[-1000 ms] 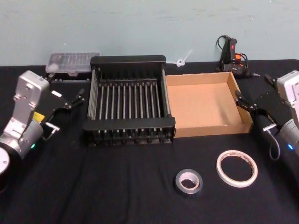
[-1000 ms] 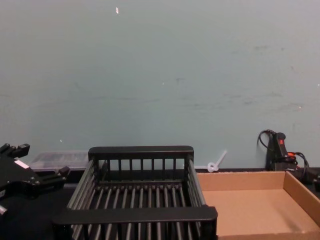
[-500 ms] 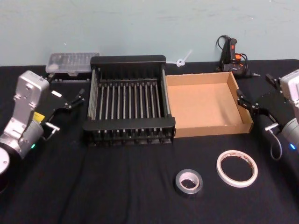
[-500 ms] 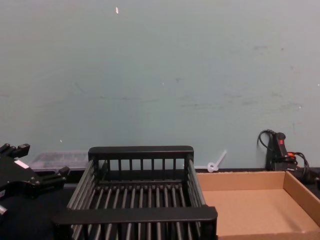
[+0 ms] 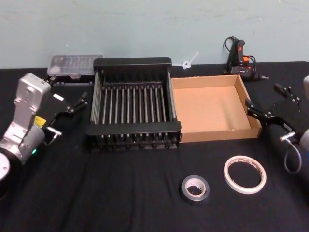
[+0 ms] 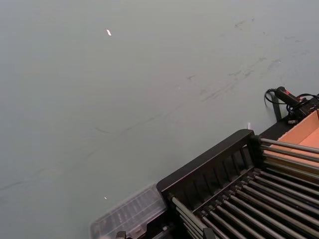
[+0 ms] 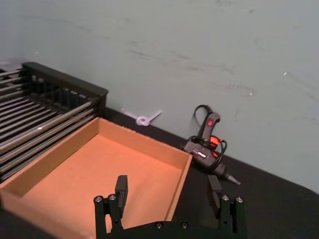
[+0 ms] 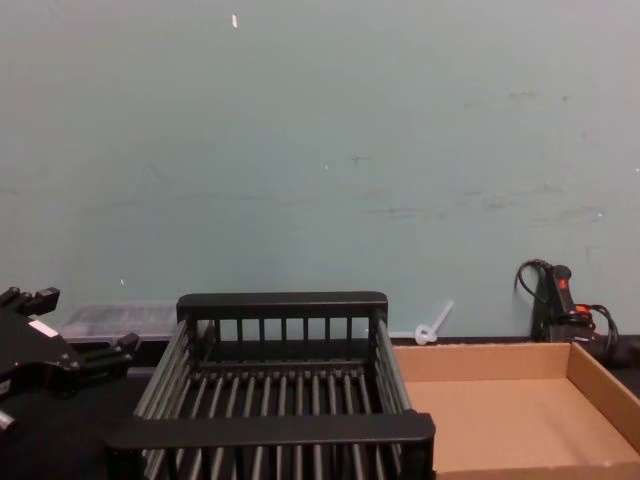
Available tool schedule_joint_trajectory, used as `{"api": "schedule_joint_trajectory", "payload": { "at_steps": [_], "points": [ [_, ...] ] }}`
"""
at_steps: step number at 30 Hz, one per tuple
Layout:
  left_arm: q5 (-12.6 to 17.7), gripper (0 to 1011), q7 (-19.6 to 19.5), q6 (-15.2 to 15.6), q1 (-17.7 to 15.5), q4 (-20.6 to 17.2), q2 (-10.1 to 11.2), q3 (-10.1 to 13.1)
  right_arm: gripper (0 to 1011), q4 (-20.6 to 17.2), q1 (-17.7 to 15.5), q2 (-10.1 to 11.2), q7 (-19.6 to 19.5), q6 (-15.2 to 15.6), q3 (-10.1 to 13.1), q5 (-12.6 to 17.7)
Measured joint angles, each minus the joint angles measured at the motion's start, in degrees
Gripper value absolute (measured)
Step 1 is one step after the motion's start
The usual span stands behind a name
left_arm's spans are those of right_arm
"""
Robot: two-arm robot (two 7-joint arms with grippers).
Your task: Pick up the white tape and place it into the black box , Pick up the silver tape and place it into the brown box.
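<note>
Tapes are lying flat on the table in front of us: the white tape [image 5: 245,174] on the right, the silver tape [image 5: 195,188] just to its left (they are not touching). Behind them the black box [image 5: 133,137] and the brown box [image 5: 218,134] are sitting side by side. We are holding our right gripper [image 5: 271,103] wide open beside the brown box. Our left gripper [image 5: 75,102] is waiting, open too, left of the black box.
</note>
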Motion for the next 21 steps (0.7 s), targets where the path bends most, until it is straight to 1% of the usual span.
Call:
{"api": "schedule_joint_trajectory", "payload": {
  "at_steps": [4,7,10,13,17,18,19,21],
  "points": [
    [0.0,1001,0.0,0.0,0.0,0.0,0.0,0.0,1002,-3.1,-1.9,1.9,2.0,2.8,1.2,1.3],
    [0.0,1001,0.0,0.0,0.0,0.0,0.0,0.0,1002,-4.7,-3.1,2.9,2.8,4.2,1.8,1.9],
    [0.0,1001,0.0,0.0,0.0,0.0,0.0,0.0,1002,-7.2,-4.9,4.2,4.0,6.8,2.9,2.9],
    [0.0,1002,0.0,0.0,0.0,0.0,0.0,0.0,1002,-9.1,-6.4,5.0,4.5,8.9,3.8,3.8],
    [0.0,1001,0.0,0.0,0.0,0.0,0.0,0.0,1002,-10.9,-8.0,5.6,4.9,10.9,4.7,4.5],
    [0.0,1001,0.0,0.0,0.0,0.0,0.0,0.0,1002,-11.8,-8.8,5.9,5.0,12.0,5.1,4.9],
    [0.0,1001,0.0,0.0,0.0,0.0,0.0,0.0,1002,-11.8,-8.8,5.9,5.0,12.0,5.1,4.9],
    [0.0,1001,0.0,0.0,0.0,0.0,0.0,0.0,1002,-13.0,-10.2,6.4,5.3,13.8,5.9,5.4]
  ]
}}
